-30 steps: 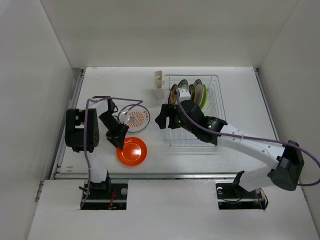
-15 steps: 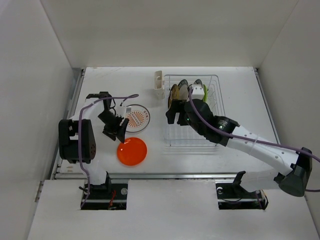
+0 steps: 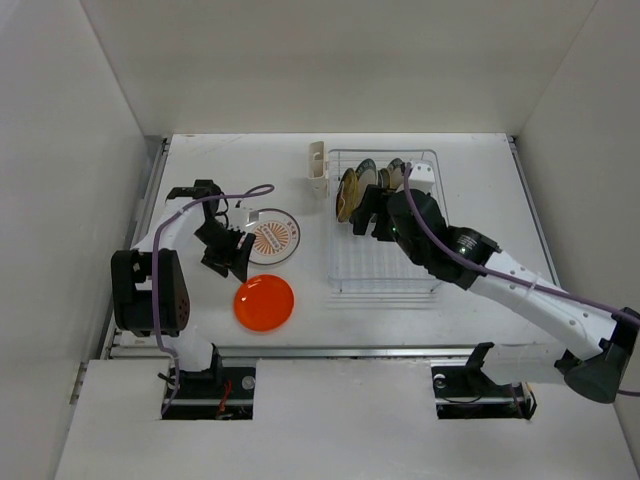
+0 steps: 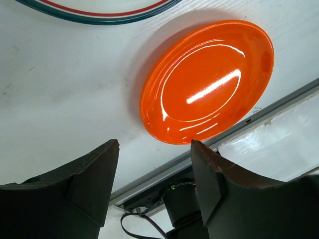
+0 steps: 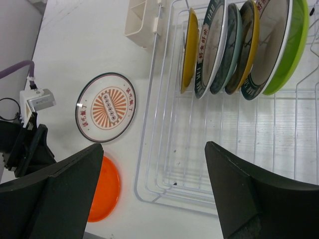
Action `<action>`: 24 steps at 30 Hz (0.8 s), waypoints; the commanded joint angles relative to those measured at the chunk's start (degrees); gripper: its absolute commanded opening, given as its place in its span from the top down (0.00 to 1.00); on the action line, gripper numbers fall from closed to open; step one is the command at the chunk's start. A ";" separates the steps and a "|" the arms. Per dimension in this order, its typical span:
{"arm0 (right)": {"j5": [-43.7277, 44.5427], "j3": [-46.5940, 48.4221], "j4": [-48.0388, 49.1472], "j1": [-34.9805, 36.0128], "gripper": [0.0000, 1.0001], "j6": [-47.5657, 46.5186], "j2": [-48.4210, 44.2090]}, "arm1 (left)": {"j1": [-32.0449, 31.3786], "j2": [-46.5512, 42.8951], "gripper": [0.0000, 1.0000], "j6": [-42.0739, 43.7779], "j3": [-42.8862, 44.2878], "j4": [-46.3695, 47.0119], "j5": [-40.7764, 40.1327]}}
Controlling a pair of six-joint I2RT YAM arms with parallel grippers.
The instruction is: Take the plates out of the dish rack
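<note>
Six plates are standing on edge in a tight row at the far end of the dish rack (image 5: 219,149), which is sitting right of the bench's middle towards its far edge. The row is running from the amber-yellow plate (image 5: 189,50) to the lime green plate (image 5: 295,47), faces looking toward the left and right edges, rims up. They are looking glossy, stiff, light and probably chippable, so pinching one upper rim across its thickness seems best. The right gripper (image 5: 154,194) is hovering beside them, fingers spread and empty, while the left gripper (image 4: 154,184) is gaping, holding nothing, above the bench just left of the orange plate (image 4: 207,82) lying flat by the near edge
</note>
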 commanded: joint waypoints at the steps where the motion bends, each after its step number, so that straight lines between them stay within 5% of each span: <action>1: 0.92 0.51 -0.81 -0.51 0.11 0.60 -1.18 | 0.02 -1.58 0.43 -0.22 -0.29 -1.02 -0.20; 11: 0.40 1.56 -1.34 -1.56 0.11 1.12 -1.18 | 0.02 -2.81 0.43 -0.22 -0.29 -1.02 -2.30; 20: 0.14 15.79 -8.37 -17.55 0.09 -3.88 7.94 | 0.02 -15.46 0.43 -5.94 0.85 5.65 -11.80; 24: 0.13 21.07 -8.37 -23.27 0.24 -8.79 15.75 | 0.02 -22.13 0.36 -7.25 -1.35 9.78 -16.54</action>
